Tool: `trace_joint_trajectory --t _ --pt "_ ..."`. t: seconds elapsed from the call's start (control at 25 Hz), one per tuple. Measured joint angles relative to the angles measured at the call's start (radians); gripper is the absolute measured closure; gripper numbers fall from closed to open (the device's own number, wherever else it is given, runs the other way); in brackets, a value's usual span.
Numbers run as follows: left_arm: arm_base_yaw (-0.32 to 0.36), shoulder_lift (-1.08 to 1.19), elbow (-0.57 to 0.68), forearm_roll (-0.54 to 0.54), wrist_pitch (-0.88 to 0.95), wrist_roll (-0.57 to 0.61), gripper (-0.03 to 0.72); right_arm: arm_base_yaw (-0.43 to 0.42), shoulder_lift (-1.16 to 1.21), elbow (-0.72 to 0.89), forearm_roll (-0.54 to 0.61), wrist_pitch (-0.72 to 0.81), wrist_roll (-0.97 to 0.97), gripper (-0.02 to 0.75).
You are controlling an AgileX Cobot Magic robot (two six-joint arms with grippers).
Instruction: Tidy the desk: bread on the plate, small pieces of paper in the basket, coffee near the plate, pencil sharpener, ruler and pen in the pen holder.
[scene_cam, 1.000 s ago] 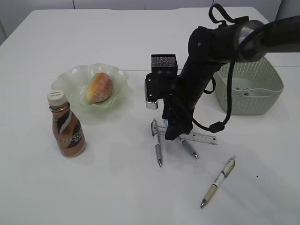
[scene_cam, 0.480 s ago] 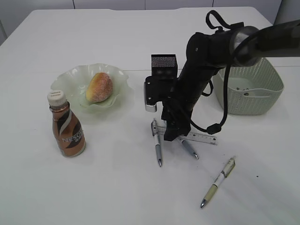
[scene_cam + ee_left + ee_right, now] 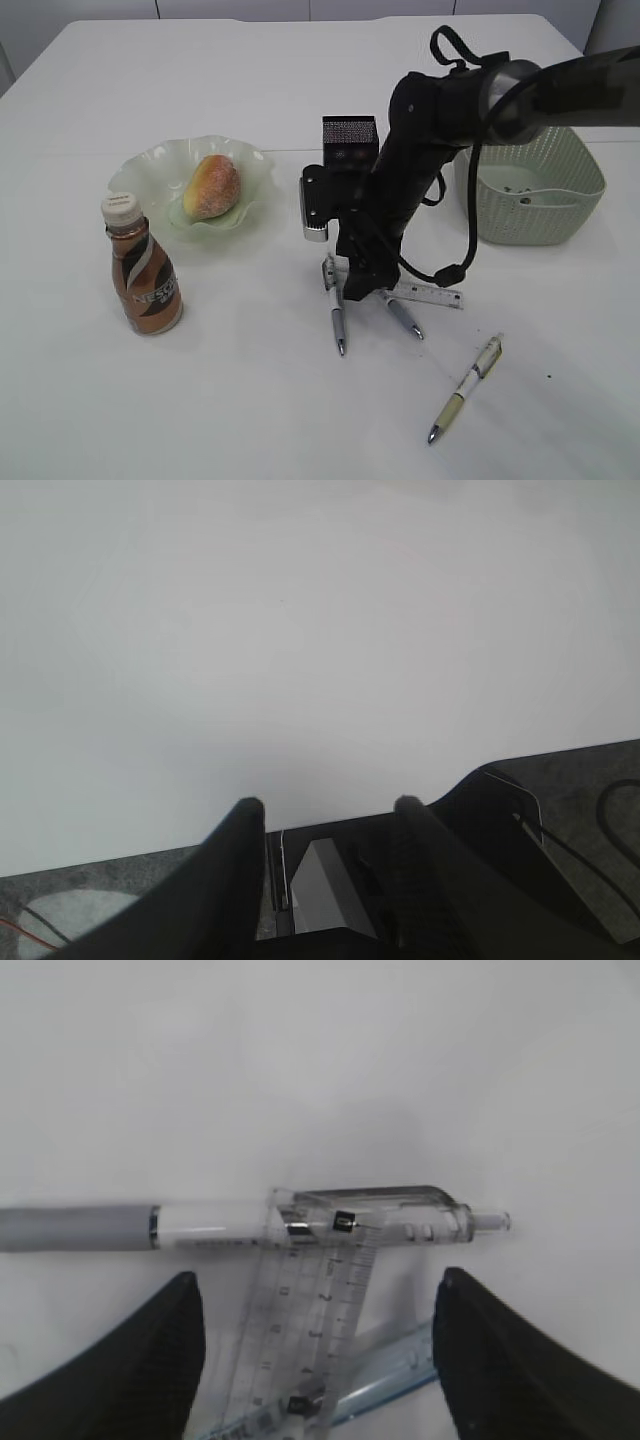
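Two pens [image 3: 338,318] under ruler [image 3: 430,295], tool [image 3: 362,291] hiding overlap (ends only)

Most of the frame, from the top edge down past the middle, is filled by a plain white table surface [image 3: 300,630] with nothing lying on it. At the bottom centre the left gripper [image 3: 325,815] rises into view as two dark, rounded fingers [image 3: 235,865] standing apart with a gap between them and nothing held, and a pale grey block-shaped part [image 3: 325,885] sits low in that gap. Along the bottom edge lies a dark grey speckled floor [image 3: 590,810], with a thin black cable [image 3: 612,795] looping at the lower right and a pale round patch [image 3: 70,920] at the lower left.
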Motion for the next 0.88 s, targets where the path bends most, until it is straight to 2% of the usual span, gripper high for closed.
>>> trace_joint_trajectory --t 0.88 --pt "0.0 0.0 0.0 0.0 0.0 0.0 0.381 0.008 0.019 0.0 -0.002 -0.015 -0.011 0.185"
